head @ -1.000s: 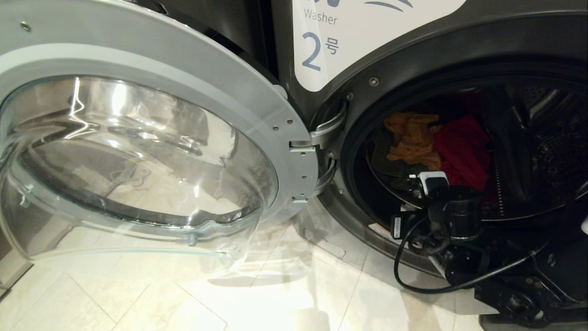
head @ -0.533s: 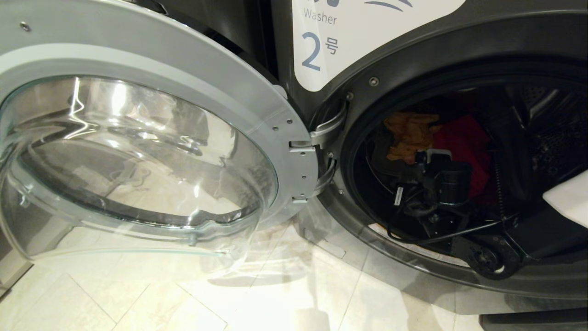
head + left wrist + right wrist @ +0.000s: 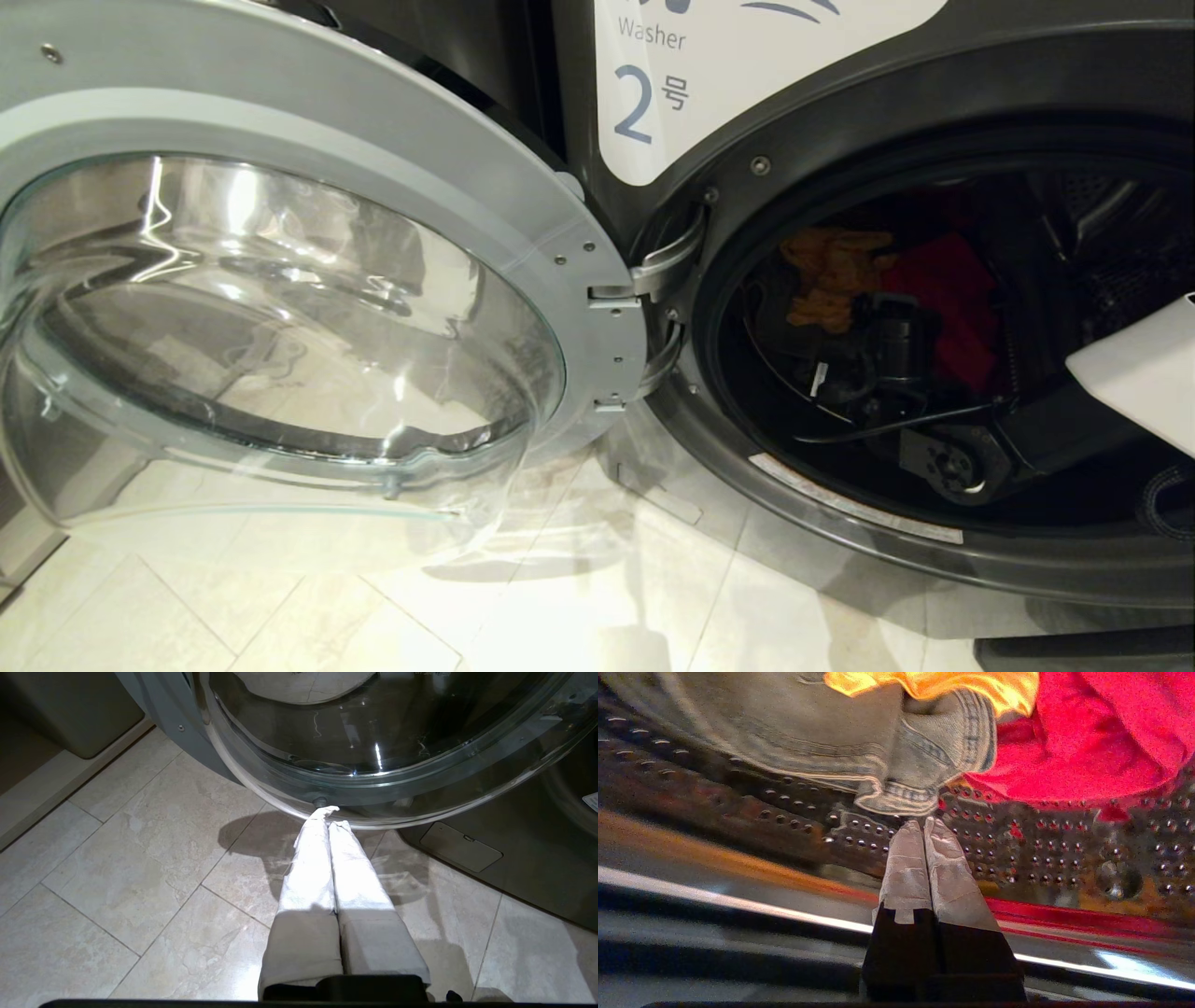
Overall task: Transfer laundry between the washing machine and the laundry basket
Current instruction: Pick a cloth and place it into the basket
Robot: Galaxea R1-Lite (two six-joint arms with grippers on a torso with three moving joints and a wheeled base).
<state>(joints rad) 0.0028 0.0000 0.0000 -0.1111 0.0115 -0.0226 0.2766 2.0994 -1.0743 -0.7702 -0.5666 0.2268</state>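
Observation:
The washing machine (image 3: 644, 103) labelled 2 stands with its round glass door (image 3: 280, 308) swung wide open to the left. In its drum lies the laundry: a mustard-orange piece (image 3: 831, 275), a red one (image 3: 943, 299) and a grey-green one (image 3: 896, 765). My right arm (image 3: 934, 448) reaches in through the opening. My right gripper (image 3: 924, 822) is shut and empty, its tips just short of the grey-green hem, above the perforated drum wall (image 3: 1064, 844). My left gripper (image 3: 330, 814) hangs shut over the floor under the door's glass bowl. The laundry basket is out of view.
Pale tiled floor (image 3: 373, 607) runs in front of the washer. The door hinge (image 3: 644, 280) sits between door and opening. A small service flap (image 3: 460, 847) is low on the washer front. A solid grey-beige box (image 3: 70, 709) stands off beside the door.
My right arm has pushed over the door lip and deeper into the drum toward the clothes, its white forearm cover coming into view. The left arm and door have stayed still.

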